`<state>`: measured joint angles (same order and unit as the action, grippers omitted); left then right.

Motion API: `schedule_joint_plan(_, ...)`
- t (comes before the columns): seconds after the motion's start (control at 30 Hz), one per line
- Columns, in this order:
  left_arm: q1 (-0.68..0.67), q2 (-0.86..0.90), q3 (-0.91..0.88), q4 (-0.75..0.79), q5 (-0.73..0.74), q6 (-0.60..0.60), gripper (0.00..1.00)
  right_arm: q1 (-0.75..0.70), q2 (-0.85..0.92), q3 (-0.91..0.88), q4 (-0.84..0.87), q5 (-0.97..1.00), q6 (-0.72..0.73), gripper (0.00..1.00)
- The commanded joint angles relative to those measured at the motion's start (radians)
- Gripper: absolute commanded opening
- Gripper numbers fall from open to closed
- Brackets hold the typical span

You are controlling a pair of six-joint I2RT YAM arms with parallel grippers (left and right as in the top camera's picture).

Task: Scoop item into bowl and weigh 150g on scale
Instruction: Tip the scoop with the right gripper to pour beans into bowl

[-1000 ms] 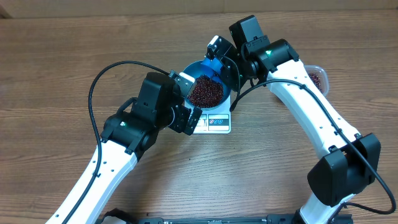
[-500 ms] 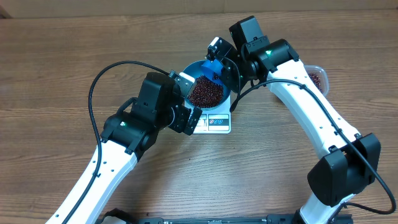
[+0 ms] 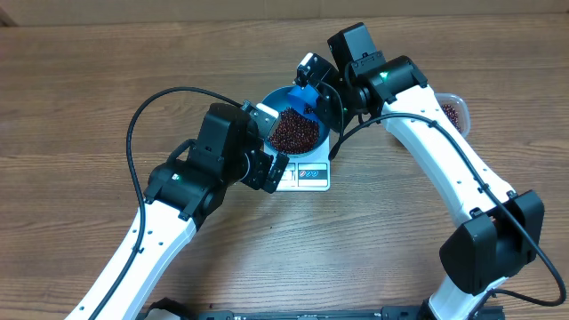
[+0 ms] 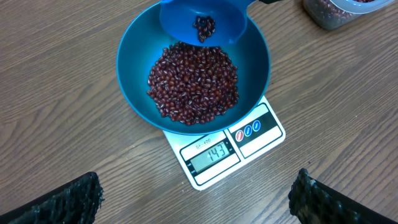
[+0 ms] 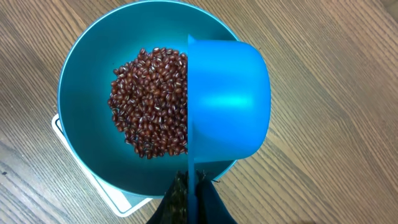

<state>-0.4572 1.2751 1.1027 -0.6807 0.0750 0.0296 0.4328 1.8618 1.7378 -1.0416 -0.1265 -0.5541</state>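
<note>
At the right gripper (image 5: 189, 198): clenched on the handle of the blue scoop (image 5: 230, 99), with the scoop rolled on its side over the bowl (image 5: 81, 68). Inside the scoop, only a few beans left near its lip (image 4: 204, 26). Straight below the scoop's mouth, the heap of beans (image 4: 193, 84) lying in the bowl's bottom, and under the bowl the scale (image 4: 261, 134). Reads 143 on the display (image 4: 210, 154), so just short of target.

Looks like the topping-up step, at the tail of a pour. Calls next for a gentle tip or shake to drop the last beans one by one with an eye on the display. If short after that, calls for a very small refill from the clear tub (image 3: 453, 108), off to the gripper's right beyond its own forearm.

Across the bowl from the scoop, the left gripper (image 3: 269, 142): spread wide, holding nothing, close beside the bowl's rim.

Keeps the scoop's lip inside the rim, so little risk of spilling. Tight room between the two grippers over the bowl. Bare table (image 4: 62, 124) beyond the bowl and out to the left, free for backing away; towards the tub, a path hemmed by the right arm itself.
</note>
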Motion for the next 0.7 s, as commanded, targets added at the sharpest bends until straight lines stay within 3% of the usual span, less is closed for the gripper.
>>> schedule_joint_plan(0.0,0.005,0.000,0.000,0.005,-0.004,0.016,1.00,-0.001,-0.039,0.032,0.007,-0.005,-0.058,0.04)
schedule_joint_plan(0.13,0.005,0.000,0.000,0.005,-0.004,0.016,1.00,-0.001,-0.039,0.033,0.009,0.002,-0.176,0.04)
schedule_joint_plan(0.67,0.005,0.000,0.000,0.005,-0.004,0.015,1.00,-0.001,-0.039,0.033,0.027,0.059,-0.289,0.04)
